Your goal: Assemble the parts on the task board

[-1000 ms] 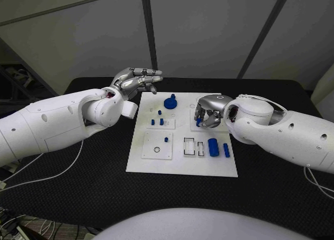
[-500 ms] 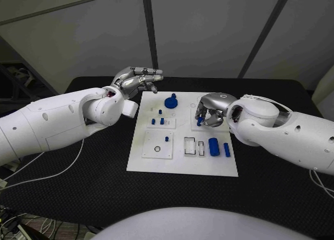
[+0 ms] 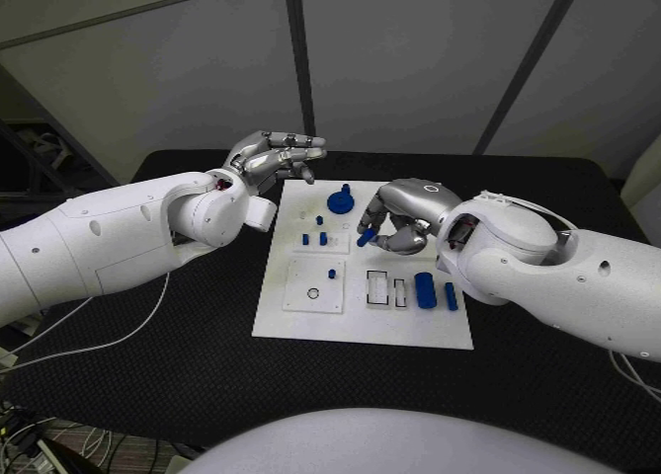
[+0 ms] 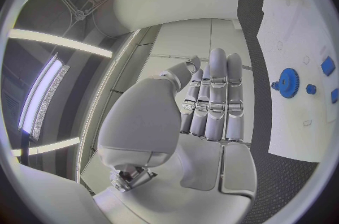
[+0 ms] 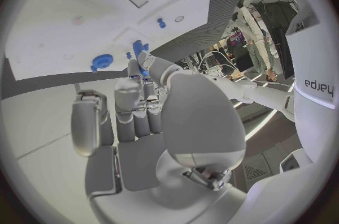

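Note:
The white task board [image 3: 362, 316] lies mid-table. My right hand [image 3: 397, 214] hovers over the board's far half and pinches a small blue part [image 3: 366, 238] at its fingertips. The right wrist view shows that hand [image 5: 134, 116] with the part [image 5: 139, 48] near the blue gear [image 5: 102, 61]. The gear [image 3: 339, 203] stands at the board's far edge. My left hand [image 3: 281, 153] hangs past the board's far left corner and holds nothing, its fingers [image 4: 212, 102] side by side. Small blue pegs [image 3: 314, 238] stand left of the held part.
A blue cylinder [image 3: 423, 290] and a blue bar [image 3: 450, 295] lie at the board's right side beside two rectangular slots [image 3: 375, 286]. A single peg [image 3: 332, 274] and a round hole [image 3: 313, 293] sit on the left plate. Black table [image 3: 202, 326] surrounds the board.
My right hand has carried the blue part leftward, from the board's right side to over its middle. The left hand has stayed about where it was.

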Action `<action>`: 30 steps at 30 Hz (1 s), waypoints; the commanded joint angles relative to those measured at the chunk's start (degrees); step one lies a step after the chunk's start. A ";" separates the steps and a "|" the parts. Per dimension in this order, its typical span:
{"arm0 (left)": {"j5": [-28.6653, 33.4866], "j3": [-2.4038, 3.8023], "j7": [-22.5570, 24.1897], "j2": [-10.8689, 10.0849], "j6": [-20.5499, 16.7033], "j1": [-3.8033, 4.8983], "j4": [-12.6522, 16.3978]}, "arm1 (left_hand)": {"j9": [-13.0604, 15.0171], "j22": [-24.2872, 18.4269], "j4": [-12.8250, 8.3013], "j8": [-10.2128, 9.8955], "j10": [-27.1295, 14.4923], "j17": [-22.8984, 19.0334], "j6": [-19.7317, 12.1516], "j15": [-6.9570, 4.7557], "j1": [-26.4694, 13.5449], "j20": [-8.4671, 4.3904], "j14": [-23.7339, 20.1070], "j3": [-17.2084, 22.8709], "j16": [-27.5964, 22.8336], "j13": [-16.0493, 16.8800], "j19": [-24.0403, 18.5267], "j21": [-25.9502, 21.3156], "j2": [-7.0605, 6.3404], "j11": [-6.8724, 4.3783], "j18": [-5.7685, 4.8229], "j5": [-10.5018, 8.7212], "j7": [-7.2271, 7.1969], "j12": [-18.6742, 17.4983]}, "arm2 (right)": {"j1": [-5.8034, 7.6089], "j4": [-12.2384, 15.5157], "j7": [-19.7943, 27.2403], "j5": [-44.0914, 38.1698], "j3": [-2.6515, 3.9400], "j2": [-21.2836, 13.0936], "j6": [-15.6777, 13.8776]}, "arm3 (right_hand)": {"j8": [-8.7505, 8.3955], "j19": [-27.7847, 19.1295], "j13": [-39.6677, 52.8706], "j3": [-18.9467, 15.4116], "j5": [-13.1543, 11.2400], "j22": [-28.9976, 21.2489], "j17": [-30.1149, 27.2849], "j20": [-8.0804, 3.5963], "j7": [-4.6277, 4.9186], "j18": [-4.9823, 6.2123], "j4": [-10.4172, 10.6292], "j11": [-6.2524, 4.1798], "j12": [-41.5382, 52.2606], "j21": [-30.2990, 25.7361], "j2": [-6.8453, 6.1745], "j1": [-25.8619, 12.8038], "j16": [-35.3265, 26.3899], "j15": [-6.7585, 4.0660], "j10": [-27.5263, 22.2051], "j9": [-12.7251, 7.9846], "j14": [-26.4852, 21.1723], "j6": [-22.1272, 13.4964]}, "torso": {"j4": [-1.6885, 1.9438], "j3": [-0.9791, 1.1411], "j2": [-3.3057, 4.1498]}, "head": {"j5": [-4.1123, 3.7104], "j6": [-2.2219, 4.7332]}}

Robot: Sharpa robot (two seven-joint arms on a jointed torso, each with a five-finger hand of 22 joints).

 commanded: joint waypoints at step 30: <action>0.14 -0.08 -0.22 1.27 1.00 0.07 -0.53 | 0.05 -0.07 -0.10 -0.40 -0.06 -0.09 0.05 0.04 0.09 0.02 -0.17 -0.24 -0.44 0.09 -0.44 -0.24 0.46 0.37 -0.63 -0.27 0.26 -0.40 | -3.27 -5.94 4.36 -2.07 -4.28 12.68 4.47 | 0.19 3.35 0.11 -0.54 0.40 10.55 -0.79 -0.30 0.33 -0.66 0.17 0.14 -1.03 0.26 0.26 -0.59 -0.12 -0.35 -0.04 2.42 -0.21 0.08 | -0.04 0.01 0.06 | 1.73 -1.14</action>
